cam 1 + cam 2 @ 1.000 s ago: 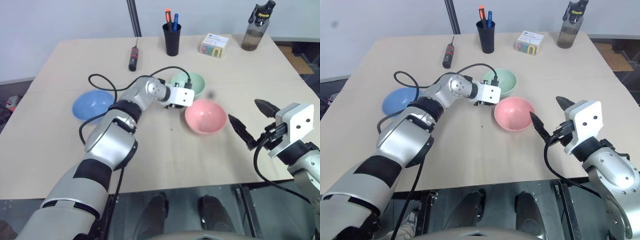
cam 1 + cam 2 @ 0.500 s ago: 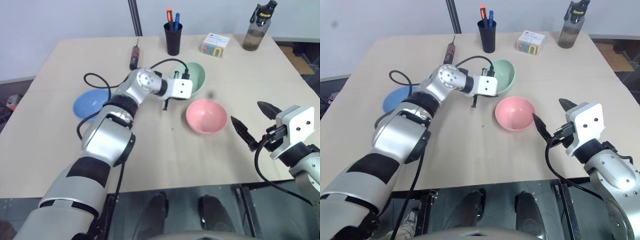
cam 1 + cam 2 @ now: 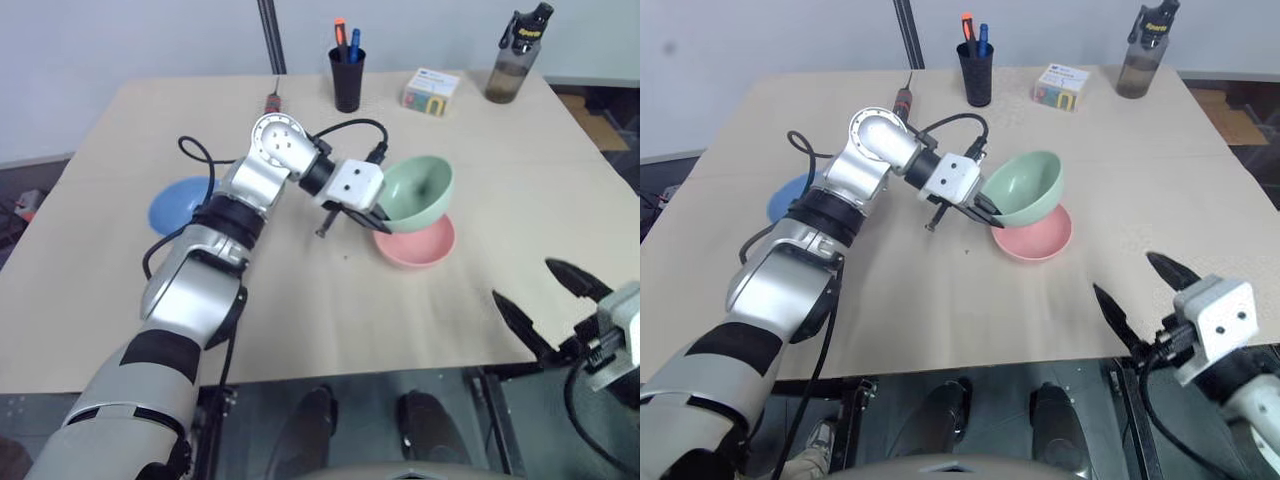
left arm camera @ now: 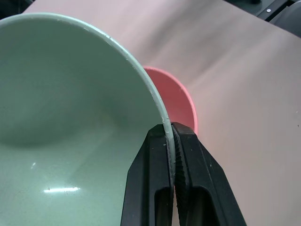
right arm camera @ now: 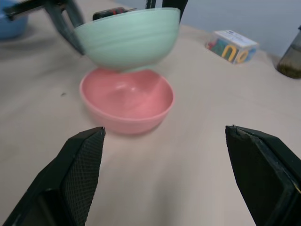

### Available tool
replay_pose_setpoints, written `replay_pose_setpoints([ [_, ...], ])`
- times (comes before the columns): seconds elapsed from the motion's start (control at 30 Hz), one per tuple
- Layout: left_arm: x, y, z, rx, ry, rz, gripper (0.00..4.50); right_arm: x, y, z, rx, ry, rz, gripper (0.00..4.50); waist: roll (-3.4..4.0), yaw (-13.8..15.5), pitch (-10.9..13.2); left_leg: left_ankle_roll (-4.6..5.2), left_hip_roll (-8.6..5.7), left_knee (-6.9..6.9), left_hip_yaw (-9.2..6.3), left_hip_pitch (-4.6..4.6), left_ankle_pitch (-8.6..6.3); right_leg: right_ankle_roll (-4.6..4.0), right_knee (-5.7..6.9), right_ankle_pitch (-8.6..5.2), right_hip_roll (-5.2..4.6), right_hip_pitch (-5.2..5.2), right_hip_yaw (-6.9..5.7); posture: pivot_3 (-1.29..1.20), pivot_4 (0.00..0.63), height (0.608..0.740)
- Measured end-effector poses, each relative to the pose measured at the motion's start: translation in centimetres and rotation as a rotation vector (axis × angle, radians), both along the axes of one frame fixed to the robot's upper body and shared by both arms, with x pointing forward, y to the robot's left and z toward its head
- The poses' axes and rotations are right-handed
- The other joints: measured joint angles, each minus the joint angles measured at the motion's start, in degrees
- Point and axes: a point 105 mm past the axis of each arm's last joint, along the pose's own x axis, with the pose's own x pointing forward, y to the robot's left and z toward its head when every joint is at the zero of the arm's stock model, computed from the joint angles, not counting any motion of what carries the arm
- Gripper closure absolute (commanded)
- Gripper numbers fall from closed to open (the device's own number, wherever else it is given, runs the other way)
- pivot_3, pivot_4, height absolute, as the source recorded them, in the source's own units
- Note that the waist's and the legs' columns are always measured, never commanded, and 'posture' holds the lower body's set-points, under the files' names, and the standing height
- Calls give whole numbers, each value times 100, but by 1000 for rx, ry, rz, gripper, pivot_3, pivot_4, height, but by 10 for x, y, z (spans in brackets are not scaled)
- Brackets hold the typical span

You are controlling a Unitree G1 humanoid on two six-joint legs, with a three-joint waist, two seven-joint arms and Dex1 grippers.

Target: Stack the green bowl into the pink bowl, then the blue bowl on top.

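Hanging tilted just above the pink bowl (image 3: pixel 415 243), the green bowl (image 3: pixel 420 190) is pinched by its near rim between the fingers of the left end effector (image 4: pixel 171 141) (one finger inside the rim, one outside). The pink bowl sits flat on the tabletop (image 3: pixel 300 320), with bare surface between it and the near edge. The blue bowl (image 3: pixel 180 205) lies well to the pink bowl's left. Nearer than the pink bowl, high above the tabletop, the right end effector (image 3: pixel 1145 290) has its fingers spread wide, holding nothing.
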Motion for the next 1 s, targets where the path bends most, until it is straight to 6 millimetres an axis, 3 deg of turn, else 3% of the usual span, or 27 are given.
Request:
replay_pose_setpoints([
  [0.17, -5, -6, -5, 4, 12, -40, 3140, -9, 5, 6, 1, -33, 48, 240, -6, 4, 3, 3, 11, 0, 14, 59, -2, -27, 0, -13, 0, 53, 10, 0, 150, 740],
  [0.2, -6, -8, -3, -14, 13, -47, 2682, -9, 7, 7, -5, -37, 63, 240, -6, 23, 4, 3, 11, 0, 12, 57, -3, -27, -2, -13, 0, 54, 8, 0, 150, 740],
  [0.37, -5, -7, 15, -91, 8, -24, 2682, -5, 13, 12, 2, -57, 102, 240, -6, 23, 4, 14, 10, -4, 15, 50, -9, -5, -21, -1, 0, 53, 9, 0, 150, 740],
  [0.47, 3, 14, 27, -130, -16, 87, 2682, -2, 17, 18, 5, -79, 134, 240, -3, -9, 3, 17, 10, -17, 22, 55, -11, -3, -28, 0, 0, 52, 14, 0, 150, 740],
  [0.6, 34, 86, 30, -137, -143, 567, 2682, 10, 38, 29, 1, -116, 288, 240, -2, -117, 5, 18, 22, -24, 31, 62, -12, -3, -24, 2, 10, 45, 25, 0, 150, 740],
  [0.63, 37, 121, 27, -82, -186, 750, 2682, 16, 48, 33, 7, -130, 353, 240, -7, -102, 7, 17, 27, -26, 22, 61, -12, -5, -25, 2, 18, 46, 18, 0, 150, 740],
  [0.77, 25, 167, 23, 27, -252, 999, 2682, 34, 68, 42, 29, -154, 486, 240, -14, 24, 11, 16, 26, -25, 20, 52, -12, -8, -36, 3, 19, 46, 18, 0, 150, 740],
  [1.0, -9, 191, 4, 161, -214, 1221, 2682, 56, 95, 39, 40, -115, 687, 240, -31, 98, 24, 15, 21, -33, 16, 44, -12, -8, -39, 2, 19, 37, 17, 0, 150, 740],
])
